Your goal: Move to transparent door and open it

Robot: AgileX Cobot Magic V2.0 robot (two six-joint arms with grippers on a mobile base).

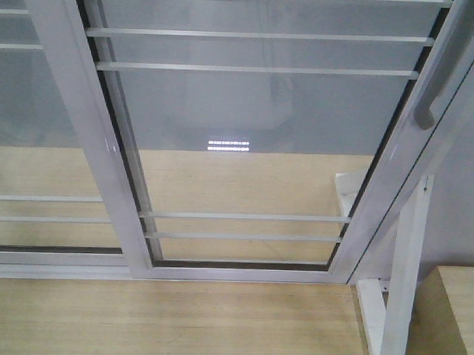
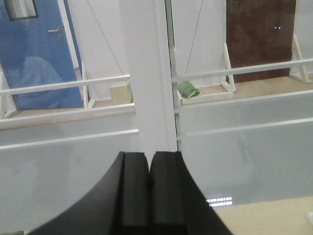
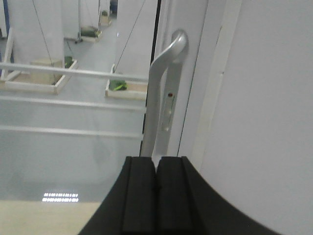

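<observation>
My right gripper [image 3: 156,193], jaws together, faces the foot of the grey handle [image 3: 163,93] on the right stile of the transparent door [image 1: 246,131], my left gripper [image 2: 148,193] likewise together, so I judge I should part the right jaws, straddle the handle squarely, then pull steadily.

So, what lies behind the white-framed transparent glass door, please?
Through the transparent door: shiny grey floor, a crumpled green cloth, a dark brown door. Its white stile hides the rest.
</observation>
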